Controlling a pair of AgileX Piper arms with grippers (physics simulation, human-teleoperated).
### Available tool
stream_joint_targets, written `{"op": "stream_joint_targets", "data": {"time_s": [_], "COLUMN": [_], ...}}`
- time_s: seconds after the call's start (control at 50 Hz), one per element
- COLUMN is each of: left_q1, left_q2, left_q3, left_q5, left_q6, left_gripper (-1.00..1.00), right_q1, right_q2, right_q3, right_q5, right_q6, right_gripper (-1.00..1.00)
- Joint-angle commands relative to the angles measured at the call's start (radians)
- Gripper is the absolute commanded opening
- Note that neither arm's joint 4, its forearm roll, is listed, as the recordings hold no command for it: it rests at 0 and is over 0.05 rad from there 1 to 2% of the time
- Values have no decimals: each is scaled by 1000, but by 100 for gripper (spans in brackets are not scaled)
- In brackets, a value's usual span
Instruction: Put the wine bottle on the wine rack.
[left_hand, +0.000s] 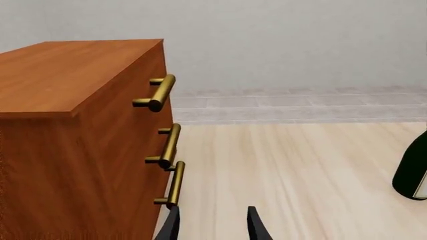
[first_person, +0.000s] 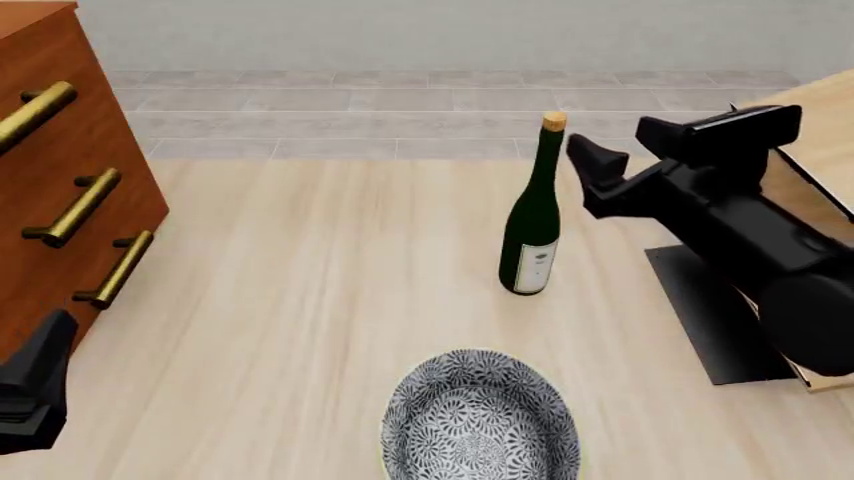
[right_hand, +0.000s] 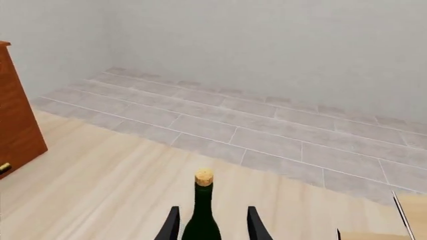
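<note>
front view shows the wine bottle (first_person: 533, 225) standing upright on the pale wooden table (first_person: 307, 300), cork up and white label facing the camera; the right gripper (first_person: 587, 165) reaches in from the right at neck height, its dark fingertip just beside the upper neck; in the right wrist view the two fingers (right_hand: 173, 225) stand apart on either side of the bottle's neck (right_hand: 202, 215), jaws spread wider than the glass, with a gap on each side, so no contact can be told; the cork rises above and between the fingertips. the wine rack (first_person: 814, 150), pale wood with thin black edges on a flat black base, sits behind and beneath the right arm, on the far side of it from the bottle, largely hidden by the arm. a patterned grey bowl (first_person: 481, 420) rests on the table nearer the camera than the bottle, well below the right jaws. the left gripper (left_hand: 212, 225) hangs low over bare table, jaws apart and holding nothing; the reddish-brown drawer cabinet (left_hand: 73, 140) with brass handles (left_hand: 160, 92) stands just beside them, the lowest handle close to one fingertip; the bottle's base shows far off to the other side of those jaws.
</note>
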Motion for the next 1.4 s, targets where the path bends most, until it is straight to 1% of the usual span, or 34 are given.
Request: {"op": "stream_joint_targets", "data": {"time_s": [0.02, 0.26, 0.5, 0.6, 0.7, 0.78, 1.4], "left_q1": [-5, -7, -4, -4, 0, 2, 23], "left_q2": [0, 0, 0, 0, 0, 0, 0], "left_q3": [0, 0, 0, 0, 0, 0, 0], "left_q5": [-2, 2, 1, 3, 4, 3, 5], "left_q6": [-3, -5, -1, -2, 0, 3, 5], "left_gripper": [100, 100, 100, 100, 100, 100, 100], "right_q1": [13, 23, 22, 20, 18, 13, 26], "right_q2": [45, 88, 144, 168, 182, 193, 280], "right_q3": [-32, -79, -118, -126, -137, -144, -199], "right_q5": [-9, -1, -7, -20, -22, -26, -35], "right_q6": [6, 7, -4, -1, 17, 21, 27], "right_gripper": [100, 100, 100, 100, 100, 100, 100]}}
